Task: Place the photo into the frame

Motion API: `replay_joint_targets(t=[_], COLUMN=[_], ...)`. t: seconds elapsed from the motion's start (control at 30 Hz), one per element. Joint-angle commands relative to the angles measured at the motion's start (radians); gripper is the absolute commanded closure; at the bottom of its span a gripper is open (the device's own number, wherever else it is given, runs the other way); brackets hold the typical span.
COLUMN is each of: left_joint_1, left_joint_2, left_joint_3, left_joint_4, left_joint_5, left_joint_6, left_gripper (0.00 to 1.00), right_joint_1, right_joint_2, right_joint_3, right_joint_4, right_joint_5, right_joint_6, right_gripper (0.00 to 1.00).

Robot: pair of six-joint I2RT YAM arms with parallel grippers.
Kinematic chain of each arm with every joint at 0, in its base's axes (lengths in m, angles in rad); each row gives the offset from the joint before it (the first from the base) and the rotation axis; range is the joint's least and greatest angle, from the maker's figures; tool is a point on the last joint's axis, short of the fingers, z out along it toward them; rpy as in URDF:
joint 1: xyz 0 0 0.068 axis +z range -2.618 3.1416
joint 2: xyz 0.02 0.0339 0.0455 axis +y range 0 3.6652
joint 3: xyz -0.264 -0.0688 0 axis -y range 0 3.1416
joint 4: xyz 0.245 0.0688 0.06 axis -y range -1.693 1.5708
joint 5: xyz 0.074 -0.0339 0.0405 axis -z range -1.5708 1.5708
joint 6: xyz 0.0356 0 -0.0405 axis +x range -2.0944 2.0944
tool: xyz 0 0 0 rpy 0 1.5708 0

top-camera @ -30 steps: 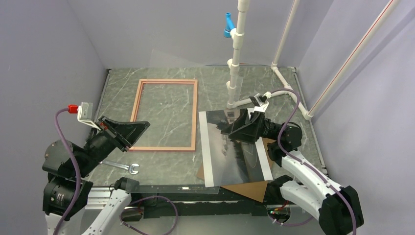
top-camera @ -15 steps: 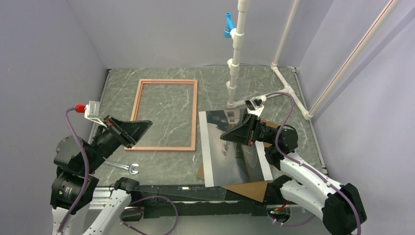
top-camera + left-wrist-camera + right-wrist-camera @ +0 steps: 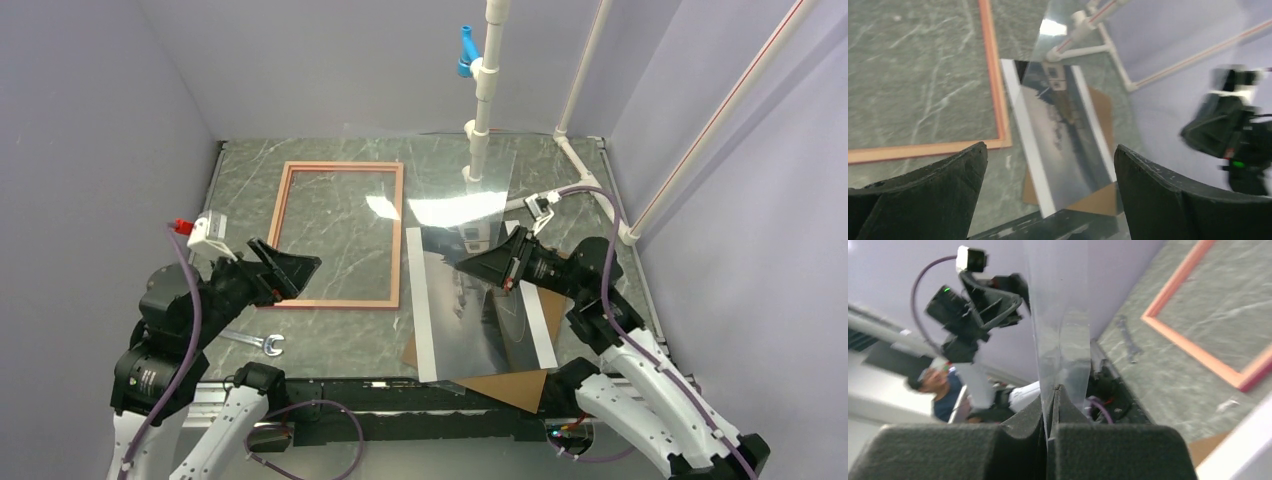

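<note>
The photo [image 3: 478, 305], a dark cloudy landscape with white bands, lies face up on a brown backing board at the table's right. It also shows in the left wrist view as the photo [image 3: 1068, 135]. The salmon frame [image 3: 398, 235] lies flat to its left, seen too as the frame [image 3: 996, 95] and the frame [image 3: 1198, 354]. My right gripper [image 3: 468, 266] hovers over the photo, shut on the edge of a clear sheet [image 3: 455, 208] that stands tilted above the table; the clear sheet [image 3: 1058, 315] rises from the right gripper [image 3: 1050, 395]. My left gripper [image 3: 303, 268] is open and empty at the frame's near left corner, jaws wide around nothing [image 3: 1050, 160].
A wrench [image 3: 255, 342] lies near the left arm's base. The brown backing board [image 3: 510, 385] sticks out under the photo by the front edge. A white pipe stand [image 3: 480, 130] rises at the back, with more pipes along the right wall.
The left jaws have gone from shut to wide open. The right jaws have closed on the clear sheet, which now stands tilted up and catches glare. Both arms have shifted slightly.
</note>
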Motion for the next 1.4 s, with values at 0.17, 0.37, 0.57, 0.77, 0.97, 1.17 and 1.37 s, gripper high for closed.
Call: replay_joint_targets(t=[0.17, 0.37, 0.57, 0.77, 0.97, 1.17, 1.37], left_joint_1=[0.002, 0.001, -0.012, -0.029, -0.079, -0.139, -0.2], left_joint_2=[0.208, 0.399, 0.644, 0.859, 0.966, 1.066, 1.067], left_joint_3=[-0.026, -0.13, -0.182, -0.243, -0.278, -0.294, -0.33], left_joint_4=[-0.179, -0.054, 0.053, 0.206, 0.287, 0.307, 0.332], left_joint_5=[-0.127, -0.059, -0.101, -0.109, -0.12, -0.15, -0.137], left_joint_6=[0.197, 0.229, 0.25, 0.246, 0.226, 0.211, 0.181], left_gripper=[0.0, 0.18, 0.27, 0.32, 0.33, 0.32, 0.33], right_joint_1=[-0.002, -0.001, -0.002, -0.002, -0.002, -0.002, -0.002], right_joint_2=[0.008, 0.012, 0.004, 0.011, -0.02, -0.026, -0.029], right_joint_3=[0.443, 0.543, 0.539, 0.534, 0.554, 0.559, 0.562], right_joint_4=[-0.871, -0.965, -0.978, -1.003, -1.025, -1.046, -1.051], right_joint_5=[0.478, 0.539, 0.547, 0.556, 0.585, 0.589, 0.594], right_joint_6=[-0.403, -0.447, -0.438, -0.459, -0.452, -0.458, -0.461], right_gripper=[1.0, 1.0, 1.0, 1.0, 1.0, 1.0, 1.0])
